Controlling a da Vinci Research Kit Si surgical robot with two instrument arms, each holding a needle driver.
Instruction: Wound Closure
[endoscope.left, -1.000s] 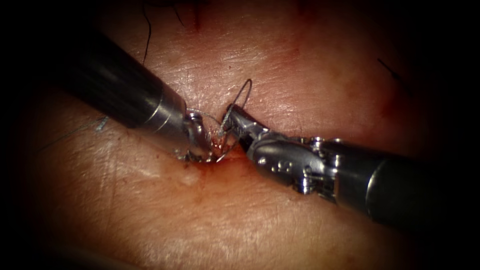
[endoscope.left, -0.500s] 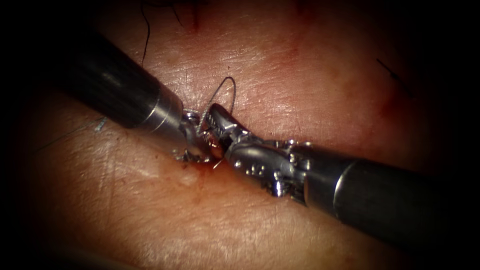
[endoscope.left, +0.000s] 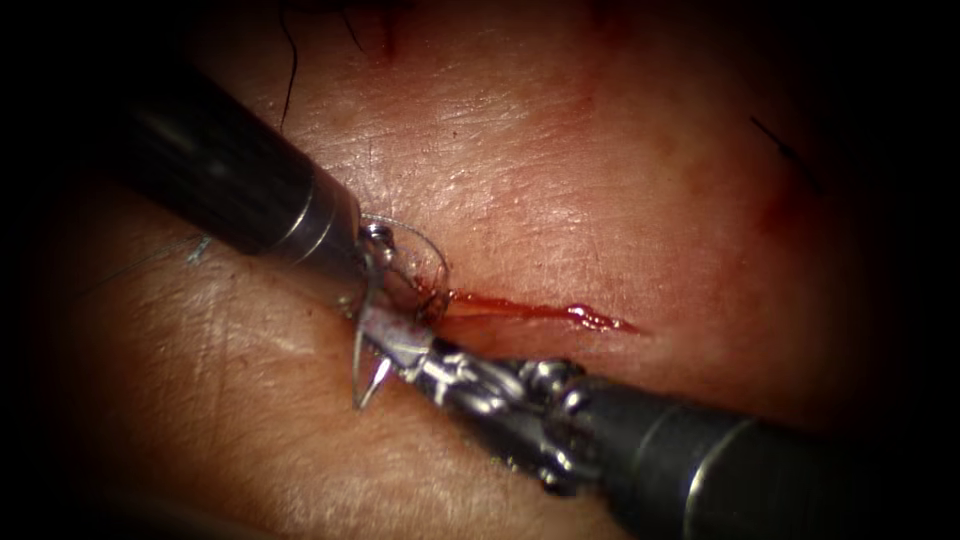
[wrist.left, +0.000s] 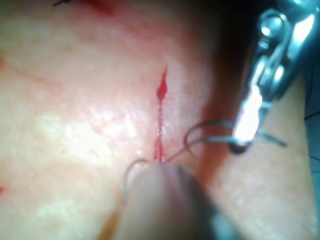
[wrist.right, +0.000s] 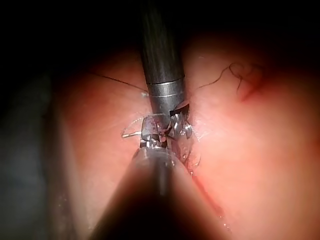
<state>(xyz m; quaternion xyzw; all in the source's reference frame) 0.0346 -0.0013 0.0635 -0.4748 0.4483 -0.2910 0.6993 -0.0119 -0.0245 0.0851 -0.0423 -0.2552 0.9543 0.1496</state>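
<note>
left of the cut (endoscope.left: 540, 310), right tool (endoscope.left: 395, 340) grips the needle (endoscope.left: 362, 350); left tool (endoscope.left: 385, 265) unclear.

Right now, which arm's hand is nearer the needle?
Right. Its hand is shut on the needle just below the cut's left end; the left hand sits above it, at that end.

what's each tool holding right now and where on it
The right tool grips the needle around mid-curve, its tip free of the tissue left of the cut. Whether the left tool holds anything cannot be told.
</note>
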